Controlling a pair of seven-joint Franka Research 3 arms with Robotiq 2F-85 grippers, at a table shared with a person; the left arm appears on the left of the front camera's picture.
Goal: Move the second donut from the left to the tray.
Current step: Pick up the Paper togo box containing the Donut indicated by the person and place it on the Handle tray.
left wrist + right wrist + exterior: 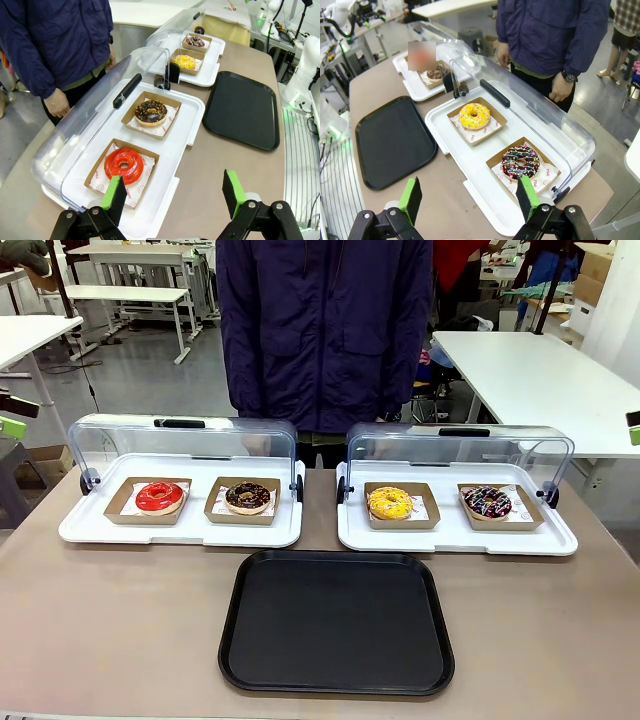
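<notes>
Black tray (pixel 336 625) sits at 6 o'clock on the table (pixel 120 640). I note the left gripper (pixel 175 187) hovering pitched down, jaws wide apart, holding nothing; right gripper (pixel 469 194) likewise. Crumb-topped chocolate donut (pixel 247 497) lies in its cardboard tray (pixel 215 512), 11 o'clock from the black tray.

**Q:** What is the finish of the left gripper (pixel 174 194)?
**A:** Black linkage fingers (pixel 119 202), green pads (pixel 234 192), silver pivot screws (pixel 248 204), lower frame.
**Q:** And the right gripper (pixel 469 196)?
**A:** Identical.
**Q:** And the person (pixel 325 390)?
**A:** Navy jacket (pixel 300 300), black wristwatch (pixel 568 77).
</notes>
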